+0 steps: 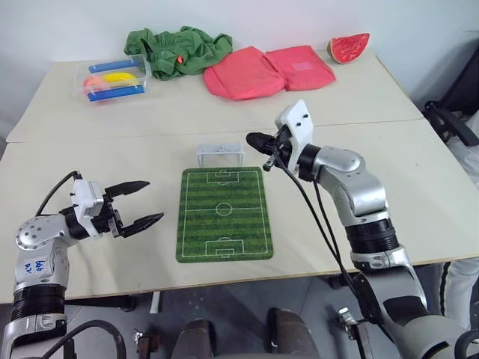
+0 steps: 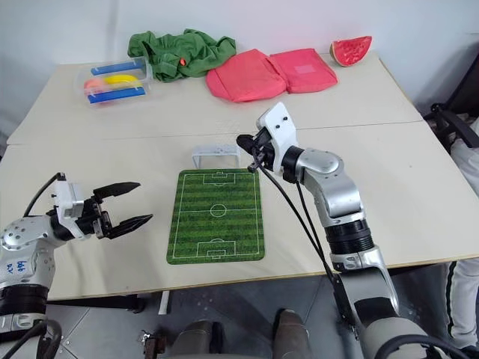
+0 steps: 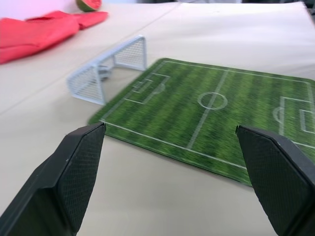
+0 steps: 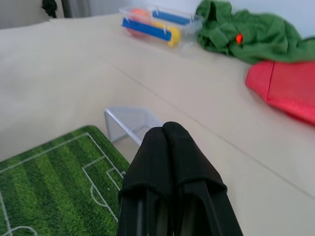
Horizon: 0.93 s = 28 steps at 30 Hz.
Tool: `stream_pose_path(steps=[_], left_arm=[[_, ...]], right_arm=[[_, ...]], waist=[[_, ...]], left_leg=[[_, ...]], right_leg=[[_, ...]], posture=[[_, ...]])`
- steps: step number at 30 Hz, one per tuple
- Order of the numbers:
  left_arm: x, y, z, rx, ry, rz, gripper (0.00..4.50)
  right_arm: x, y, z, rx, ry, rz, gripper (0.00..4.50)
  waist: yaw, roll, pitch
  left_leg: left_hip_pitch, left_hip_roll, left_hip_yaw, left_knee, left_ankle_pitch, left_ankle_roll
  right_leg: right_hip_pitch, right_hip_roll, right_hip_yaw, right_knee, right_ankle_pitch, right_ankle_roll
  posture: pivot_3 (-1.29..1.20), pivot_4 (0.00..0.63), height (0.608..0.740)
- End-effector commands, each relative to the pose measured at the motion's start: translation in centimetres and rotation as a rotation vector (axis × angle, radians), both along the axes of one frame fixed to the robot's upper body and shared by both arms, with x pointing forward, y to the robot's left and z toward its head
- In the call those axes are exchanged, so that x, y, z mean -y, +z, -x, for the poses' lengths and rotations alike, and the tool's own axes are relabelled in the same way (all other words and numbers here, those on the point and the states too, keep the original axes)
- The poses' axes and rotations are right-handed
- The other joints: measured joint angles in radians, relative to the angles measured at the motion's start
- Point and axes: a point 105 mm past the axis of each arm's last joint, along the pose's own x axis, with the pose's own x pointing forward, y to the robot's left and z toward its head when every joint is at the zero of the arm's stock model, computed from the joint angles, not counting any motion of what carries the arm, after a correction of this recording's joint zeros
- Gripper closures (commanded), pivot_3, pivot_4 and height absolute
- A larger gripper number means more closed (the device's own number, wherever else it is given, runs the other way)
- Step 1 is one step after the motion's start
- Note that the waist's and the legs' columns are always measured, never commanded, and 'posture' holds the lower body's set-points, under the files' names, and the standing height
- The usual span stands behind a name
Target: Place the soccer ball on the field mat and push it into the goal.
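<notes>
The field mat [image 1: 224, 214] lay flat on the pale, matte worktop [image 1: 419, 179], a thin green rectangle with rounded corners, striped in two greens and printed with white pitch lines. To its left the left claw [image 1: 139, 202] hung just above the worktop with its two black fingers spread wide and nothing between them; in the left wrist view their inner pads [image 3: 81, 167] showed a fine cross-hatched grip texture. At the mat's far edge stood the goal [image 1: 219, 155], a small pale frame with fine white netting, touching or almost touching the mat's far short edge.

Beside the goal, at the mat's far right corner, the right claw [image 1: 253, 140] was held above the worktop, its black fingers pressed tightly together into one rounded tip. Whether they pinched anything could not be made out. The soccer ball could not be made out on the mat or on the worktop around it.

Farther back lay a clear plastic box [image 1: 112, 78] with blue, yellow and orange pieces inside, a crumpled green cloth [image 1: 179, 49], two soft red fabric pieces [image 1: 266, 70] side by side, and at the far right a watermelon slice [image 1: 349, 48], red with a green rind.
</notes>
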Motion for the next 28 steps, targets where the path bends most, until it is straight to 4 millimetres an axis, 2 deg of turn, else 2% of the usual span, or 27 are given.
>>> stream_pose_path(steps=[1, 4, 6, 8, 11, 14, 19, 28], left_arm=[[-1.1, 0.6, -0.2, 0.026, 0.058, 0.011, 0.0], [-1.7, 0.8, -0.4, 0.022, 0.112, 0.046, 0.0], [-2.5, 1.0, -0.5, 0.027, 0.159, 0.075, 0.0], [-3.1, 0.9, -0.3, 0.02, 0.19, 0.094, 0.0], [-3.8, 0.7, 0.0, 0.01, 0.225, 0.108, 0.0], [-5.4, 0.2, 0.7, -0.012, 0.299, 0.145, 0.0], [-6.8, 0.1, 1.5, -0.015, 0.367, 0.173, 0.0], [-7.6, -0.3, 2.7, -0.013, 0.413, 0.15, 0.0]], right_arm=[[1.5, -0.6, 2.3, -0.031, 0.1, 0.048, 4.29], [3.1, -3.2, 4.6, -0.112, 0.211, 0.15, 3.52], [5.5, -5.0, 4.8, -0.138, 0.198, 0.2, 2.82], [7.3, -5.9, 4.9, -0.16, 0.197, 0.218, 2.17], [9.2, -6.9, 5.4, -0.174, 0.221, 0.243, 1.09], [12.6, -7.6, 5.0, -0.17, 0.176, 0.229, 0.08], [15.2, -8.2, 4.8, -0.167, 0.155, 0.232, 0.03], [16.3, -8.1, 3.9, -0.134, 0.043, 0.181, 0.03]], waist=[[0.004, 0.0, 0.0], [0.013, 0.0, 0.0], [0.013, -0.001, 0.0], [0.011, -0.001, 0.0], [0.006, -0.001, 0.0], [0.007, -0.001, 0.0], [0.011, -0.001, 0.001], [0.011, -0.001, 0.001]], left_leg=[[0.0, 0.0, 0.0, 0.0, 0.0, 0.0], [0.0, 0.0, 0.0, 0.0, -0.001, 0.001], [-0.001, 0.0, 0.0, 0.001, -0.001, 0.002], [-0.001, 0.0, 0.001, 0.001, -0.002, 0.002], [0.001, 0.001, 0.004, 0.001, -0.002, 0.002], [0.002, 0.002, 0.006, 0.001, -0.002, 0.002], [0.002, 0.002, 0.007, 0.002, -0.002, 0.002], [0.003, 0.003, 0.007, 0.003, -0.002, 0.001]], right_leg=[[0.0, 0.0, 0.0, 0.0, 0.0, 0.0], [0.0, 0.0, 0.0, 0.0, 0.0, 0.0], [0.0, 0.0, 0.0, -0.001, 0.0, 0.0], [0.001, 0.0, 0.0, -0.002, 0.0, 0.0], [0.001, 0.0, 0.0, -0.002, 0.0, 0.0], [0.001, 0.0, 0.0, -0.001, 0.0, 0.0], [0.001, 0.0, 0.0, -0.001, 0.0, 0.0], [0.001, 0.0, 0.0, -0.001, 0.0, 0.0]], posture=[[0.0, 0.15, 0.74], [0.0, 0.15, 0.74], [0.0, 0.15, 0.74], [0.0, 0.15, 0.74], [0.0, 0.15, 0.74], [0.0, 0.15, 0.74], [0.0, 0.15, 0.74], [0.0, 0.15, 0.74]])
